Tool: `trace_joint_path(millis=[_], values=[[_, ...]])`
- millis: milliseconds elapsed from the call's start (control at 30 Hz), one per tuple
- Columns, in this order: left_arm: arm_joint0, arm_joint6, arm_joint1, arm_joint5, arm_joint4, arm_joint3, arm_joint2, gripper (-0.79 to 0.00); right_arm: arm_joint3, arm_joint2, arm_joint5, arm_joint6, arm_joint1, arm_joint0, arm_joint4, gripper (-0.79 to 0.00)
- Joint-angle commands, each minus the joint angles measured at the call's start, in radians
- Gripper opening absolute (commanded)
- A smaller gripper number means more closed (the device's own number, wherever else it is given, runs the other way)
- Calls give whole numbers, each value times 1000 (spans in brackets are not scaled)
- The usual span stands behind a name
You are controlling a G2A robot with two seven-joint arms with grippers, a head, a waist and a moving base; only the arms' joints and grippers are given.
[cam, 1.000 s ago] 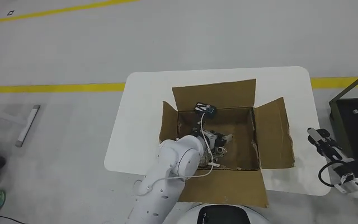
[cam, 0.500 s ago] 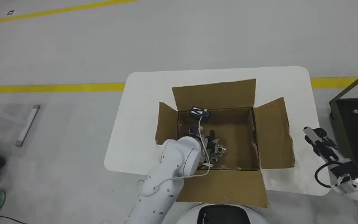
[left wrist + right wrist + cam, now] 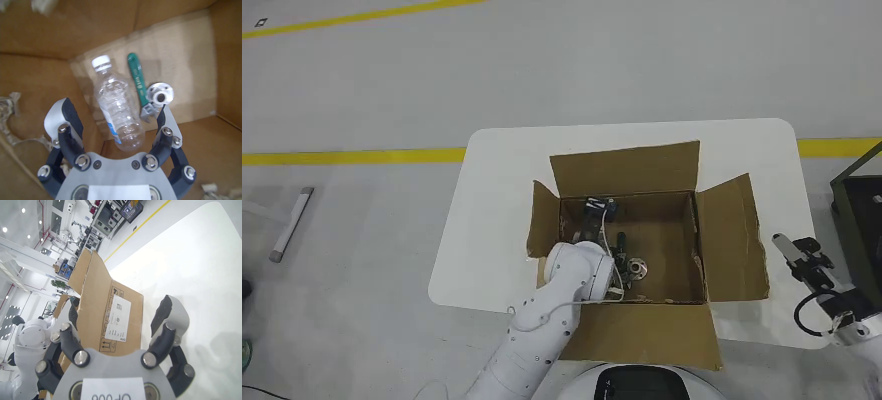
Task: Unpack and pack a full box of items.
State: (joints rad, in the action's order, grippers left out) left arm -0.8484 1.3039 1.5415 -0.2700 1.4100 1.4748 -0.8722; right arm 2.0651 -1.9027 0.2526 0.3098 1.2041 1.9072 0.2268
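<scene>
One cardboard box (image 3: 732,240), flaps open, on white bench (image 3: 502,200). On box floor: one clear plastic bottle (image 3: 118,106) with white cap, one green-handled wrench (image 3: 139,85), one metal flange (image 3: 160,93). Left gripper (image 3: 115,105) inside box, spread wide, empty; bottle lies in line between its fingers, not gripped. Wrench just beside bottle, flange by wrench head. Right gripper (image 3: 119,301) spread, empty, over bench beside box's outer wall.

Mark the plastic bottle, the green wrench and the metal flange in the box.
plastic bottle (image 3: 117,106), left wrist view, middle of its clear body.
green wrench (image 3: 137,78), left wrist view, on the green handle.
metal flange (image 3: 160,92), left wrist view, on the hub above its centre hole.
</scene>
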Motion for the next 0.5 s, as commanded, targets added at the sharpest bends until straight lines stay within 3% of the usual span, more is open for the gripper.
trace_joint_path(millis=[0, 200, 467], values=[[26, 4, 10, -18, 14, -64, 22, 0, -1, -1, 1, 0, 0, 0, -2, 0], [82, 33, 38, -61, 27, -184, 63, 0, 3, -13, 12, 3, 1, 4, -20, 0], [118, 45, 66, -90, 39, -273, 83, 0, 45, -37, 64, 68, -2, 2, -135, 0]])
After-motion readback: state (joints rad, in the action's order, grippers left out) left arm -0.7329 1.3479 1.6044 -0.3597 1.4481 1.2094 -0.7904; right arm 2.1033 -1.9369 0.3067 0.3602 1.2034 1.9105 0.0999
